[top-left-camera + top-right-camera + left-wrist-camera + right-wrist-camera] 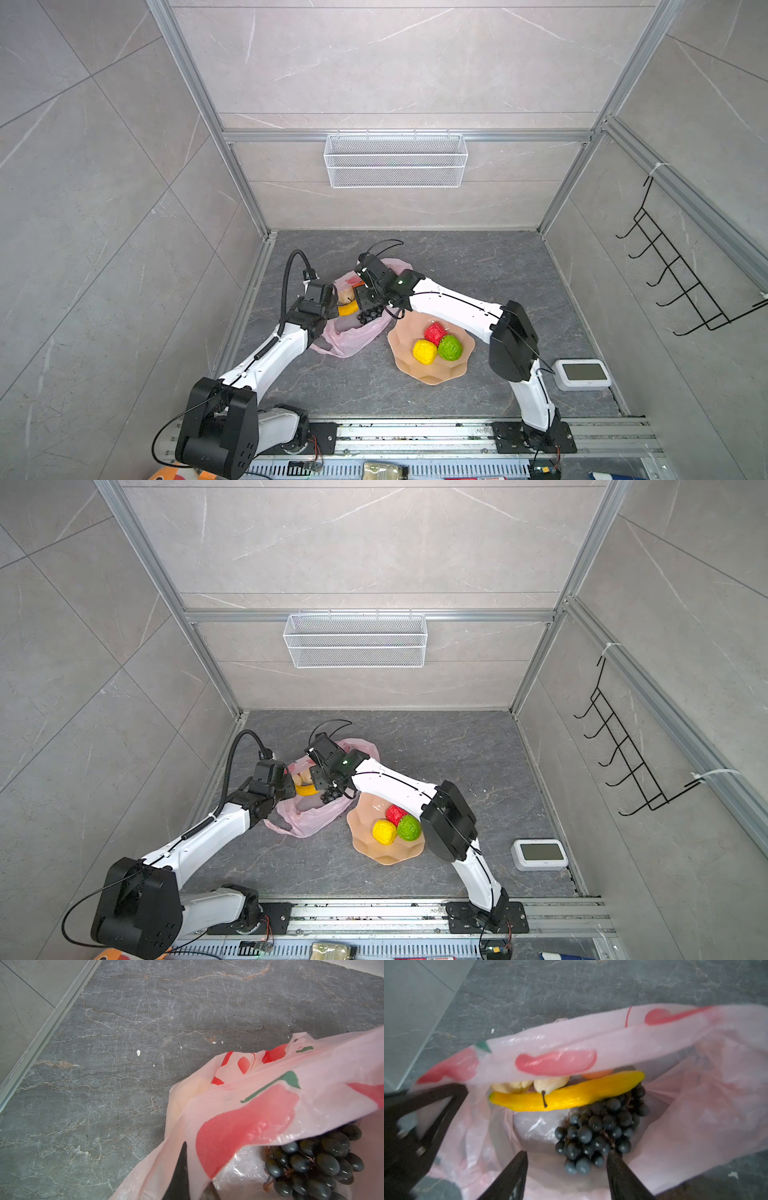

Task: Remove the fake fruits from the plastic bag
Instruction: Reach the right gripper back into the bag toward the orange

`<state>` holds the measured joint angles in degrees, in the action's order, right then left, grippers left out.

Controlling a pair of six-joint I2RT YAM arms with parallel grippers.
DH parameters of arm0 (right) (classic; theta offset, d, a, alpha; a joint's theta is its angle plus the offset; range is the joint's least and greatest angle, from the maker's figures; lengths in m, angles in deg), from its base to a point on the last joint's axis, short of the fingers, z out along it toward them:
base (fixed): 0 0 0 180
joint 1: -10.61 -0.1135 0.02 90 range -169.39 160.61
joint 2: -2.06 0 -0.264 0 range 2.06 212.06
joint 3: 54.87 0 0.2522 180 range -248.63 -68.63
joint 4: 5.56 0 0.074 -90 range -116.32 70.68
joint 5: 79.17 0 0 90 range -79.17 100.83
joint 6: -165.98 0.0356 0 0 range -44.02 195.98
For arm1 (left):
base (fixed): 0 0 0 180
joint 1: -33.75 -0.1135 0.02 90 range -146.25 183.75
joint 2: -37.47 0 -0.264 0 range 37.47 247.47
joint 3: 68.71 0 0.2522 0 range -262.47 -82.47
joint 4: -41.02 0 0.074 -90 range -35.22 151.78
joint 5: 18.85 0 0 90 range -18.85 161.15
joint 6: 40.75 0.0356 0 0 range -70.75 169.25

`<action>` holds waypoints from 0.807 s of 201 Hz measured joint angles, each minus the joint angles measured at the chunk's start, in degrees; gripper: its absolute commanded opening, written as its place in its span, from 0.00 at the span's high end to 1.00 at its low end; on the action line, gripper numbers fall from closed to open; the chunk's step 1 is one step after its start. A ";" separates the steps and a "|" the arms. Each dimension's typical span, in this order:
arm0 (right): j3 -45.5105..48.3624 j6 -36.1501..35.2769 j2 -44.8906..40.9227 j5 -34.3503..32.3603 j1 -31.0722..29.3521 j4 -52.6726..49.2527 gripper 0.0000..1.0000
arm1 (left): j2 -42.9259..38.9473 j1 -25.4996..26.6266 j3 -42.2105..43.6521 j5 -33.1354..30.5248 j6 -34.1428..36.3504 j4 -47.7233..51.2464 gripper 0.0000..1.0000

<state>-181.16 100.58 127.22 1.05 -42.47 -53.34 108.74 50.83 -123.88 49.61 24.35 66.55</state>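
The plastic bag [349, 337] lies left of centre holding the banana [566, 1098], grape bunch [600, 1132] and two beige fruits [550, 1084], its left rim pinched in the closed left gripper [333, 297], the right gripper [566, 1155] jaws apart beside the grapes, and the red fruit [434, 332], yellow fruit [424, 351] and green fruit [450, 347] on the plate [440, 375] just right.

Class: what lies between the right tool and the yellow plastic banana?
The dark purple plastic grape bunch, inside the thin pink plastic bag, separates the right tool from the yellow plastic banana; the right wrist view shows it.
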 measured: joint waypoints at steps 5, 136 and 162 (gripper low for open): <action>-1.53 -0.50 1.46 -0.52 0.31 0.00 0.38 | 0.02 0.00 0.00 -0.31 -0.02 0.00 0.99; -34.34 -10.36 26.49 -0.83 4.48 -7.17 0.32 | 4.74 -3.54 -0.02 1.36 -0.68 0.15 0.97; -37.64 -11.43 29.07 -0.37 4.63 -8.70 0.28 | 4.83 -3.65 -0.02 1.99 -0.72 0.15 0.97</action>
<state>-218.80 89.15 156.29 0.67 -37.83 -62.04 113.57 47.18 -123.90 51.60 23.62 66.70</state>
